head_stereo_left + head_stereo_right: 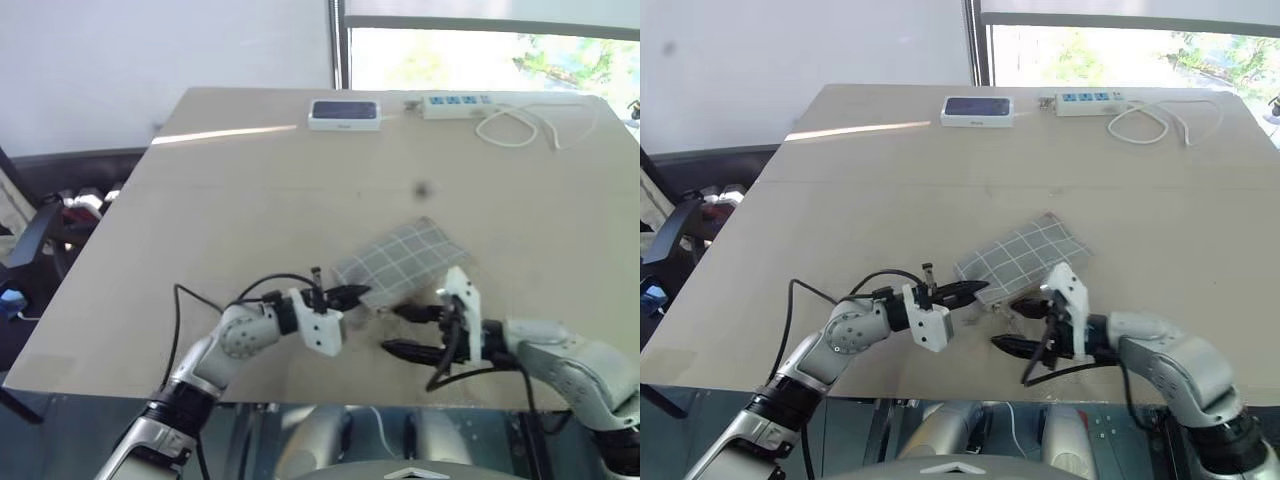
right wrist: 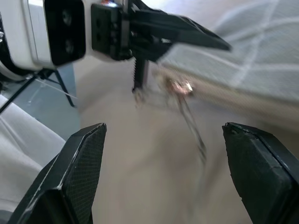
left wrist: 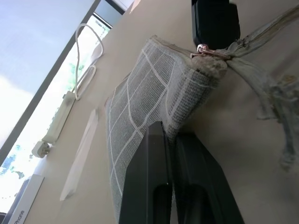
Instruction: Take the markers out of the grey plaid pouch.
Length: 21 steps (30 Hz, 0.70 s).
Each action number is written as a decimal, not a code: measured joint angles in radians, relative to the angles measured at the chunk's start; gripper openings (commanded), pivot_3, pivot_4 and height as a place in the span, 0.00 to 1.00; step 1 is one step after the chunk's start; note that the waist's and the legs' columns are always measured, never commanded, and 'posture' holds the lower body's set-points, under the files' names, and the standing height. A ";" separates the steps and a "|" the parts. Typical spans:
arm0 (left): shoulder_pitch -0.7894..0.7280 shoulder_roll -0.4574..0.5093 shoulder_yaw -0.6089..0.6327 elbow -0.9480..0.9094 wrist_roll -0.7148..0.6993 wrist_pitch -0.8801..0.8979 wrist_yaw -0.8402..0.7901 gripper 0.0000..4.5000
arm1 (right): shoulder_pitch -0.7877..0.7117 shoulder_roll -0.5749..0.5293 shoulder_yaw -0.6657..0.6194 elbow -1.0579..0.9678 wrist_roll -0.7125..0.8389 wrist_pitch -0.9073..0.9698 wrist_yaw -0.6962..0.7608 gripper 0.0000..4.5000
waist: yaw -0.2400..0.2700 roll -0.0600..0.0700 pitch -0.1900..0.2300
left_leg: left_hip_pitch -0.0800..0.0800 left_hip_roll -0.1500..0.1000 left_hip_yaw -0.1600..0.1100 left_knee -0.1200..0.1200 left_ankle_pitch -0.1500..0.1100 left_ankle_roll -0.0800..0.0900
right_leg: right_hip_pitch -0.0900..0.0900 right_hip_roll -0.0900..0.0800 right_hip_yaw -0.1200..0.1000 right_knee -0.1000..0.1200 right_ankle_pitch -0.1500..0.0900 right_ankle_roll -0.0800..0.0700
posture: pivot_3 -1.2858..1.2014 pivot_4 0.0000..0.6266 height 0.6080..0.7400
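On the beige table (image 1: 250, 200) by the window, the grey plaid pouch (image 1: 405, 258) lies near the front edge; the left gripper (image 1: 352, 294) pinches its near corner tightly; the right gripper (image 1: 408, 331), jaws wide and empty, hovers just beside the pouch's small pull (image 2: 181, 87).

The grey plaid pouch (image 3: 140, 107) is soft woven cloth, a bit rough, with thin pale lines. Its small pull (image 3: 205, 50) is shiny metal. The table (image 1: 250, 200) is smooth, matt, light wood. The left gripper (image 3: 175, 140) has smooth black plastic fingers. The right gripper's (image 2: 163, 172) pads (image 2: 84, 158) look bumpy.
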 measured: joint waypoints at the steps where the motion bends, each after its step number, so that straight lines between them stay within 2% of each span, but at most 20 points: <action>1: 0.000 -0.001 0.000 -0.001 -0.001 0.002 -0.001 0.00 | -0.006 0.001 0.003 0.006 -0.001 0.005 -0.003 0.78 | 0.000 0.000 0.000 | 0.000 0.000 0.000 0.000 0.000 0.000 | 0.000 0.000 0.000 0.000 0.000 0.000 | 0.52 0.24 0.98; 6: 0.000 -0.001 -0.001 -0.012 -0.003 0.021 -0.013 0.00 | -0.009 -0.013 0.009 0.028 -0.002 0.027 0.006 0.31 | -0.001 0.000 0.000 | 0.000 0.000 0.000 0.000 0.000 0.000 | 0.000 0.000 0.000 0.000 0.000 0.000 | 0.52 0.24 0.98; 8: 0.002 -0.002 -0.001 -0.019 -0.006 0.031 -0.017 0.00 | -0.009 -0.029 0.009 0.030 -0.002 0.028 0.018 0.06 | -0.001 0.000 0.000 | 0.000 0.000 0.000 0.000 0.000 0.000 | 0.000 0.000 0.000 0.000 0.000 0.000 | 0.52 0.24 0.98; 9: 0.003 -0.004 -0.001 -0.022 -0.009 0.037 -0.019 0.00 | -0.009 -0.036 0.009 0.030 -0.003 0.028 0.020 0.02 | -0.001 0.000 0.000 | 0.000 0.000 0.000 0.000 0.000 0.000 | 0.000 0.000 0.000 0.001 0.000 0.000 | 0.52 0.24 0.98; 16: 0.012 -0.013 -0.004 -0.037 -0.033 0.073 -0.036 0.00 | -0.008 -0.053 -0.006 0.047 -0.015 0.021 0.026 0.02 | -0.003 0.000 0.000 | 0.000 0.000 0.000 0.000 0.000 0.000 | -0.001 0.000 0.001 0.001 0.000 0.000 | 0.52 0.24 0.98; 21: 0.018 -0.016 -0.005 -0.059 -0.066 0.133 -0.062 0.00 | -0.002 -0.112 -0.132 0.092 -0.020 -0.002 0.020 0.02 | -0.003 0.000 0.000 | -0.001 0.000 0.001 0.000 0.000 0.000 | -0.002 0.000 0.001 0.001 0.000 0.000 | 0.52 0.24 0.98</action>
